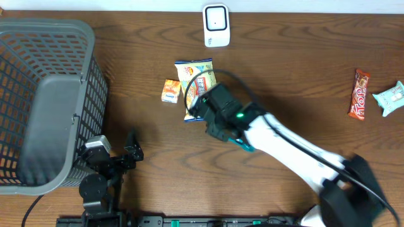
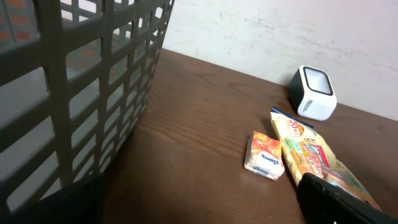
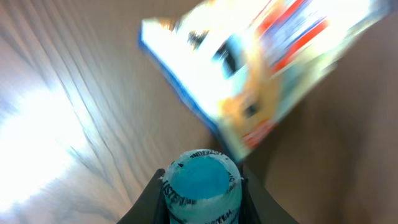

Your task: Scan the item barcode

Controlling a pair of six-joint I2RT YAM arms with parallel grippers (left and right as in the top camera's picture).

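Packet (image 1: 197,74): yellow snack bag at mid-table, lying lengthwise just below the scanner. Its lower end is covered by the right gripper. In the right wrist view it is blurred, and one edge meets the teal object in the gripper.
Scanner (image 1: 216,25): small white unit at the far edge of the table (image 1: 284,57), window facing the arms, near the packet's upper end but apart from it.
Right gripper (image 1: 198,106): reaches across from the lower right and sits over the packet's lower end. It is closed on a teal object, not on the bag.
Left gripper (image 1: 117,155): spread wide and holding nothing, raised above the table just beside the basket.
Basket (image 1: 57,28): grey mesh, at the left side.
Orange pack (image 1: 170,90): small, just left of the packet.
Bar (image 1: 359,94): red wrapper, far right, well apart from the packet.
Teal pack (image 1: 390,98): just right of the bar.
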